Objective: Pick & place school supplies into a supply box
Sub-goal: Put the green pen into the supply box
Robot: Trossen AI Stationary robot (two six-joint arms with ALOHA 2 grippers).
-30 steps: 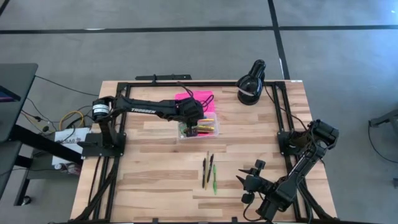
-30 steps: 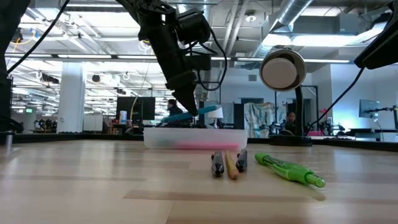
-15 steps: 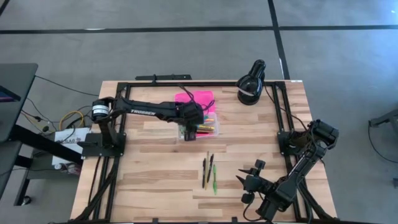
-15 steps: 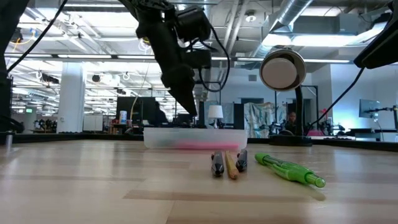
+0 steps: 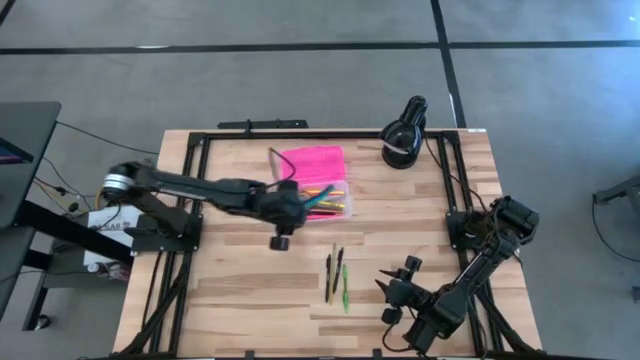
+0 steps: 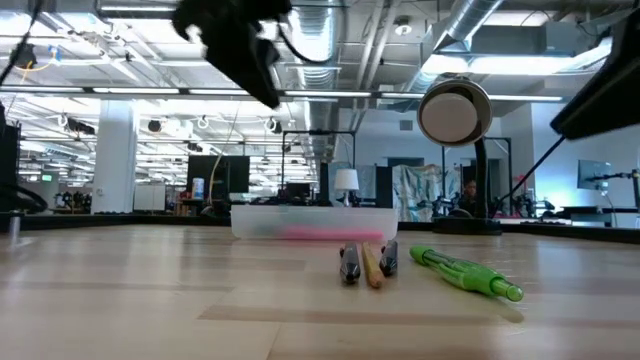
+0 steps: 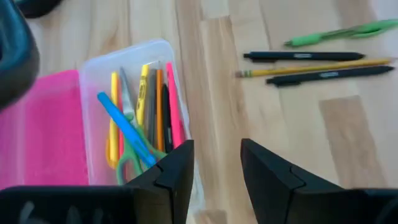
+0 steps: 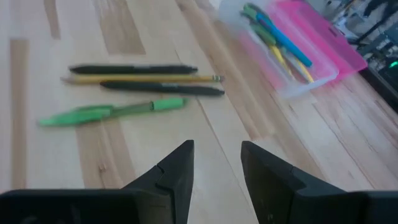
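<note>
The supply box stands open on the far middle of the table, with its clear base [image 5: 326, 201] next to its pink lid [image 5: 314, 160]. In the base [image 7: 130, 118] lie several coloured pens, green-handled scissors [image 7: 129, 163] and a blue pen [image 7: 124, 127] slanting across them. Two black pens, a yellow pencil [image 5: 334, 262] and a green pen [image 5: 346, 288] lie on the wood near the table's middle. My left gripper [image 5: 283, 212] hovers open and empty, raised just off the base's near-left corner [image 7: 217, 162]. My right gripper [image 5: 392, 296] waits open near the table's near right, facing the loose pens [image 8: 217, 162].
A black round lamp [image 5: 404, 135] stands at the far right corner, its head facing the table in the low view [image 6: 455, 112]. Black frame rails run along the left, far and right edges. Bare wood lies between the box and the loose pens [image 6: 365, 262].
One second ago my left gripper held a blue pen over the box base, then dipped toward it. It has since risen and swung back toward the table's left and near side. The blue pen now lies in the base across the other pens.
</note>
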